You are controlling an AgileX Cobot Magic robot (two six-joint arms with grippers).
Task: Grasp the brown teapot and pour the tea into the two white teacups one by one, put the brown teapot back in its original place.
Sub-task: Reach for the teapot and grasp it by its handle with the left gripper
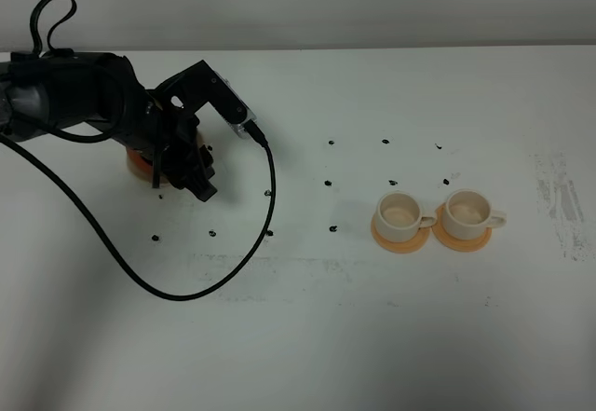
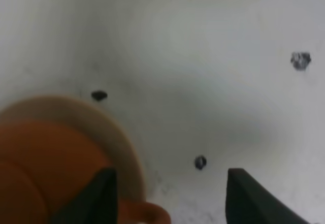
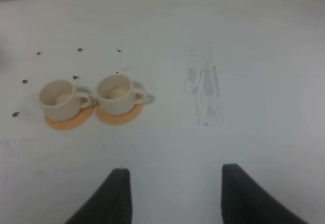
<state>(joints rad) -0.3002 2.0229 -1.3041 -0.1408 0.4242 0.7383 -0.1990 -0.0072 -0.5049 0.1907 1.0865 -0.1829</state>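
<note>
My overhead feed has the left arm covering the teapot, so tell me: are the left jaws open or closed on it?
Observer: Open. The left wrist view shows the left gripper with its jaws wide apart.
Operator: Where's the handle?
Observer: The brown teapot has its loop handle between the jaws, close to one and not clamped.
Operator: And the right gripper? I can't see it.
Observer: The right gripper is open, holds nothing, and faces the two white teacups.
</note>
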